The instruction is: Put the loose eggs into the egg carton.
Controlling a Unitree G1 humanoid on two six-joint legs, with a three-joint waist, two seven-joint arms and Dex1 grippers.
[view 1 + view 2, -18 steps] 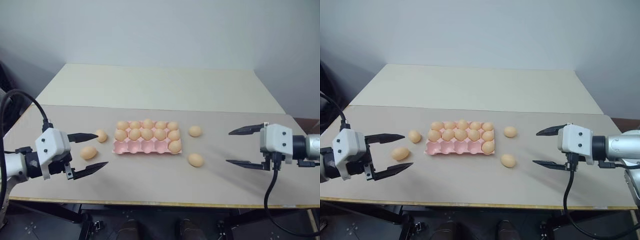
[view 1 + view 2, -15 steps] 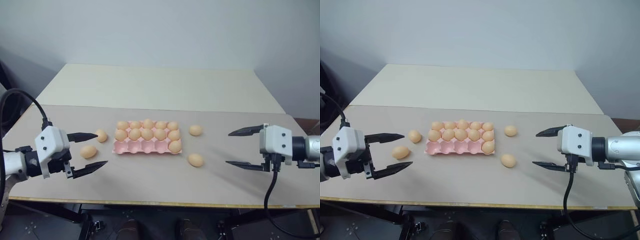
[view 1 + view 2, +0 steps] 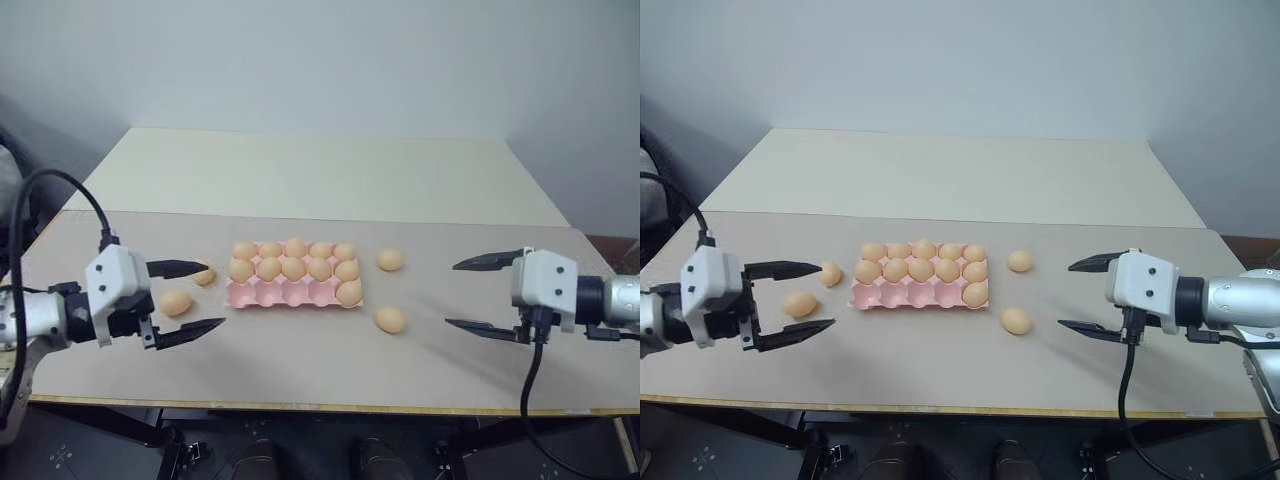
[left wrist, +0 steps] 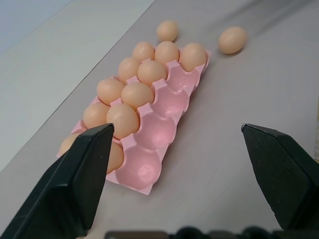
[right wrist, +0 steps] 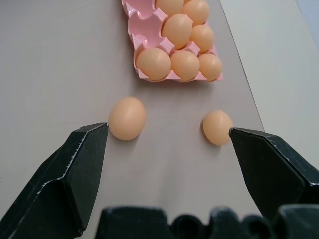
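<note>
The pink egg carton [image 3: 271, 294] lies mid-table, its two far rows full of eggs. Its near row has one egg [image 3: 349, 292] at the right end, and the other near cups are bare. Two loose eggs [image 3: 176, 302] [image 3: 205, 276] lie left of the carton. Two more loose eggs [image 3: 390, 260] [image 3: 390, 320] lie to its right. My left gripper [image 3: 213, 296] hangs open left of the carton, and the nearer left egg shows between its fingers. On the right side, my right gripper [image 3: 451, 294] is open and points at the two right eggs [image 5: 127, 117] [image 5: 218, 127].
The grey-beige table [image 3: 300, 360] has bare room in front of the carton, up to its near edge. A paler table [image 3: 320, 175] adjoins it behind, against a plain wall.
My left gripper has moved a little to the right, closer to the left eggs and the carton. The right gripper has barely moved. The eggs and the carton lie as before.
</note>
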